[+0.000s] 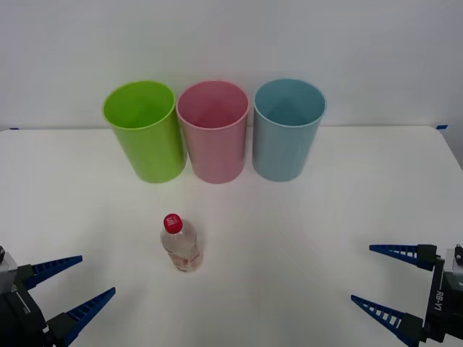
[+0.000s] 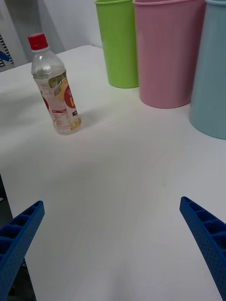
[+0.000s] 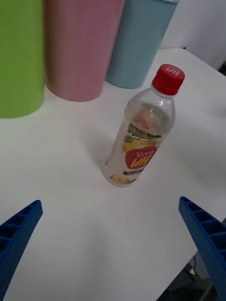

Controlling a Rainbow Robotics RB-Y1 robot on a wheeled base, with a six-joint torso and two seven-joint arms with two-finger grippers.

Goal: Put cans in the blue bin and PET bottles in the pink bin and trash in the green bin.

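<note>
Left hand [image 1: 72, 289]: blue ribbed fingers spread apart, empty, raised above the near left corner of the white worktop [image 1: 304, 238]. Right hand [image 1: 383, 278]: same pattern, fingers likewise spread and empty, at the near right edge; "RB-Y1" printed on its black body.

PET bottle [image 1: 181, 244]: small, clear plastic, red screw cap with white lettering too small to read. Stands upright on the worktop, left of centre, nearer the left hand, well apart from the bins. Pale label with fruit picture and a red patch carrying large yellow characters, not legible with certainty; small print below unreadable. Appears empty or nearly so.

Green bin [image 1: 145, 130], pink bin [image 1: 214, 130], blue bin [image 1: 288, 129]: three tall round plastic cups, tapering downward, equal in size, open mouths up. Ranged in a row at the far side of the worktop, green leftmost, pink between, blue rightmost, rims nearly touching. Interiors empty as far as visible.
</note>
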